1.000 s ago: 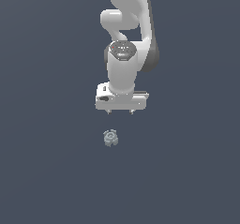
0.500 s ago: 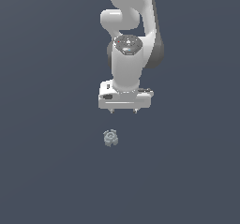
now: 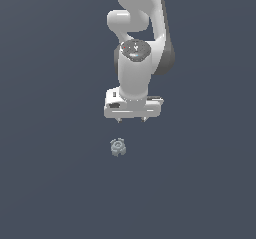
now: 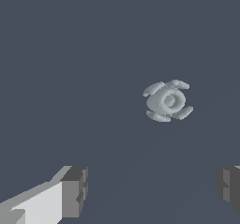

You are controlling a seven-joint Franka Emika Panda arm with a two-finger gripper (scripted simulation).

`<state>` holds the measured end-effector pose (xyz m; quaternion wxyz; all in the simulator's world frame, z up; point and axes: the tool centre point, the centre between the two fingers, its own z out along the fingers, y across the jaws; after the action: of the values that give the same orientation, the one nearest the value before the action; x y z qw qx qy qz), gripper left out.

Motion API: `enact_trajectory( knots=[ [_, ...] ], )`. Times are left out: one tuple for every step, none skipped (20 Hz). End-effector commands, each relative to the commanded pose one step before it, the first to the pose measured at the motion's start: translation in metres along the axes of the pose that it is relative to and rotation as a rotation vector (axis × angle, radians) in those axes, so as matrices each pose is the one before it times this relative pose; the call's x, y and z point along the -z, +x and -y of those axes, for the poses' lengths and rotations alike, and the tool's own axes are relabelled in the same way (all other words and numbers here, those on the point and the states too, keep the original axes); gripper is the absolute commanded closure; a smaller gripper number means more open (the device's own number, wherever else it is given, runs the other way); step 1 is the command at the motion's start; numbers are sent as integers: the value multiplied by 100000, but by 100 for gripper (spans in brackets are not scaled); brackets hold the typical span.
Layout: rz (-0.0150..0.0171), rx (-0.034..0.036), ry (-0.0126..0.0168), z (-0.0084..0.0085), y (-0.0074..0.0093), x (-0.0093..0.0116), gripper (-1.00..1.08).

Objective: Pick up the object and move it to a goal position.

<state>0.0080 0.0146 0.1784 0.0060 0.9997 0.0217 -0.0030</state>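
The object (image 3: 117, 147) is a tiny pale grey-blue gear-like piece with notched edges and a central hole, lying flat on the dark floor. In the wrist view the object (image 4: 168, 101) lies ahead of the fingers, apart from them. My gripper (image 3: 132, 119) hangs above the floor, a little behind the object and slightly toward the exterior view's right. Its jaws stand wide apart with nothing between them. One fingertip (image 4: 75, 190) shows clearly; the other fingertip (image 4: 228, 183) is partly cut off by the frame edge.
The white arm (image 3: 135, 58) rises behind the gripper. The plain dark grey-blue floor (image 3: 50, 183) fills both views.
The arm has shifted slightly toward the exterior view's right. The object has not moved.
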Motion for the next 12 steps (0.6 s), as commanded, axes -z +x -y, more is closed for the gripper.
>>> enact_trajectory(
  knots=[
    [36,1138,37,-414,410,-571,-92],
    [-22,651,27,-212,227,-295,-92],
    [-26,728,33,-239,249,-331,-92],
    [-29,801,38,-269,268,-370,-92],
    [-32,877,44,-301,285,-412,-92],
    [-36,952,51,-333,300,-454,-92],
    [-41,1032,59,-365,313,-498,-92],
    [-46,1106,67,-402,323,-544,-92],
    [-52,1180,76,-435,328,-590,-92],
    [-54,1150,78,-432,303,-584,-92],
    [-52,1065,75,-410,266,-551,-92],
    [-51,985,73,-383,232,-516,-92]
  ],
)
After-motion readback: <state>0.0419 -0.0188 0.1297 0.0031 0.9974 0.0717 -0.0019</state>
